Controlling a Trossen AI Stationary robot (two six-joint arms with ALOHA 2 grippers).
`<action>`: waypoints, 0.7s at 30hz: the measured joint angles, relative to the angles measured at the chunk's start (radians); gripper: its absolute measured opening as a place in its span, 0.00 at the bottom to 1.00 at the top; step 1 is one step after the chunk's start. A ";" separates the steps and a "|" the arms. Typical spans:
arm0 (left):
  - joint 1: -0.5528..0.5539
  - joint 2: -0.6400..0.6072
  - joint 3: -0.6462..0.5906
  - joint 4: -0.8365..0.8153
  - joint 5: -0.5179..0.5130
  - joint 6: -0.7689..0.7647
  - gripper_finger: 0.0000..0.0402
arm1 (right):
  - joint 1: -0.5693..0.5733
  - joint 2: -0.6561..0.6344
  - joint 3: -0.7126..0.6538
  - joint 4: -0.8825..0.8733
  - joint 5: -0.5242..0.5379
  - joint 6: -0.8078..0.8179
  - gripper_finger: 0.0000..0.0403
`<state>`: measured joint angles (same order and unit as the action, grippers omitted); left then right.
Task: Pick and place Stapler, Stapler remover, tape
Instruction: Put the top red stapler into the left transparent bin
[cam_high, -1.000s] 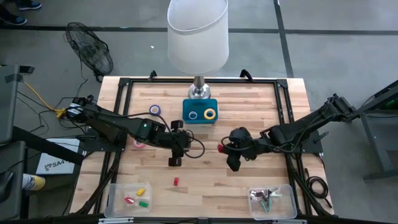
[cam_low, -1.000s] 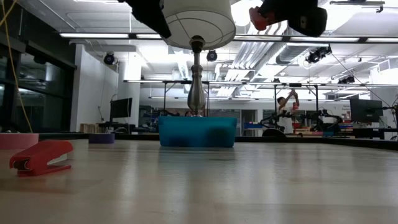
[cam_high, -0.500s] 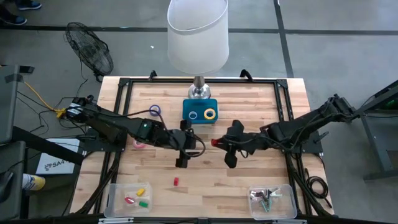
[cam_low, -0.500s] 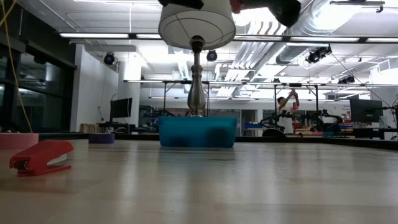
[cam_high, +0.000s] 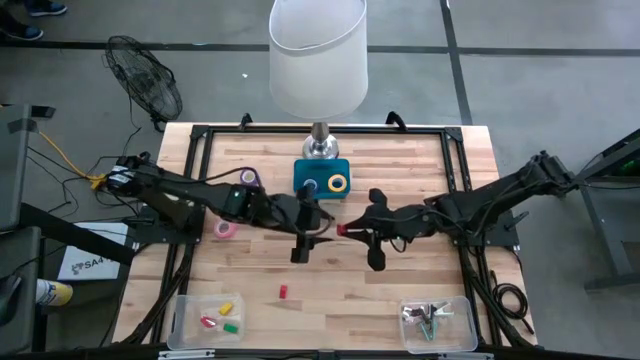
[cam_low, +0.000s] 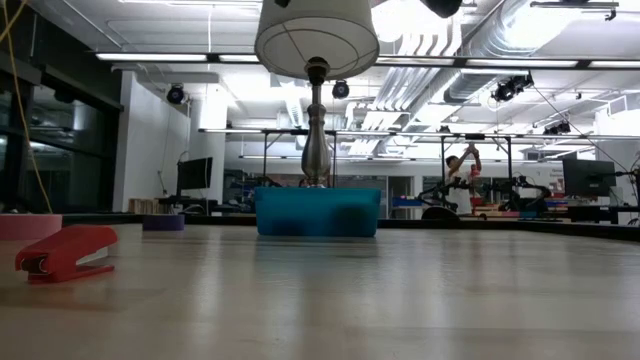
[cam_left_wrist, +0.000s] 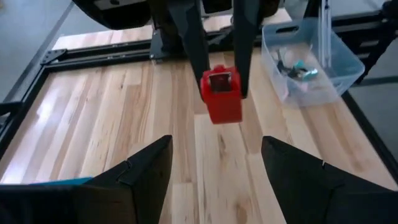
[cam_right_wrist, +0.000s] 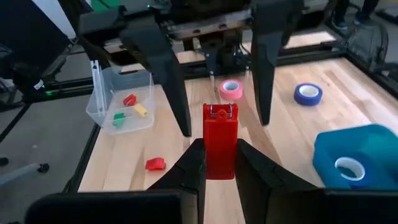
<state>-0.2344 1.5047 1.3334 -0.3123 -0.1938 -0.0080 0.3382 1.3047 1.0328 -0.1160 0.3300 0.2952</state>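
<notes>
My right gripper (cam_high: 352, 230) is shut on a small red stapler (cam_high: 343, 229) in the air over the table's middle. My left gripper (cam_high: 318, 228) faces it, open, with its fingers (cam_right_wrist: 168, 81) spread just beyond the stapler's free end and not touching it. Blue and yellow tape rolls lie in a teal box (cam_high: 322, 180). A purple roll (cam_high: 249, 176) and a pink roll (cam_high: 226, 229) lie flat on the table. Another small red stapler-like thing (cam_low: 65, 252) lies near the table's near edge. My right gripper pinches the red stapler between its two fingers (cam_right_wrist: 193, 165) at the end nearest the wrist (cam_right_wrist: 219, 167). The fingers come level from the table's right and lie along the stapler. It is lifted clear, its free end (cam_left_wrist: 219, 84) pointing at the left gripper.
A lamp stands at the far edge, its shade (cam_high: 318, 55) over the teal box. A clear bin with coloured blocks (cam_high: 205, 318) sits at the near left, and a clear bin with metal bits (cam_high: 437, 322) at the near right. Bare wood lies between them.
My right gripper has carried the stapler up and toward the table's left. My left gripper has moved right and slightly toward the far edge, closing the gap. Both have risen out of the low view.
</notes>
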 joint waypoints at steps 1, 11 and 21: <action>0.004 0.000 0.000 0.007 0.007 0.000 0.61 | 0.000 -0.004 0.000 0.002 0.002 -0.007 0.13; 0.028 0.000 0.000 0.067 0.061 0.003 0.61 | -0.027 -0.017 0.000 0.003 -0.005 -0.012 0.13; 0.039 0.000 0.001 0.109 0.076 0.004 0.61 | -0.031 -0.017 0.000 0.025 -0.012 -0.046 0.13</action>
<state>-0.1955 1.5047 1.3346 -0.2031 -0.1181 -0.0040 0.3073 1.2873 1.0328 -0.0906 0.3180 0.2496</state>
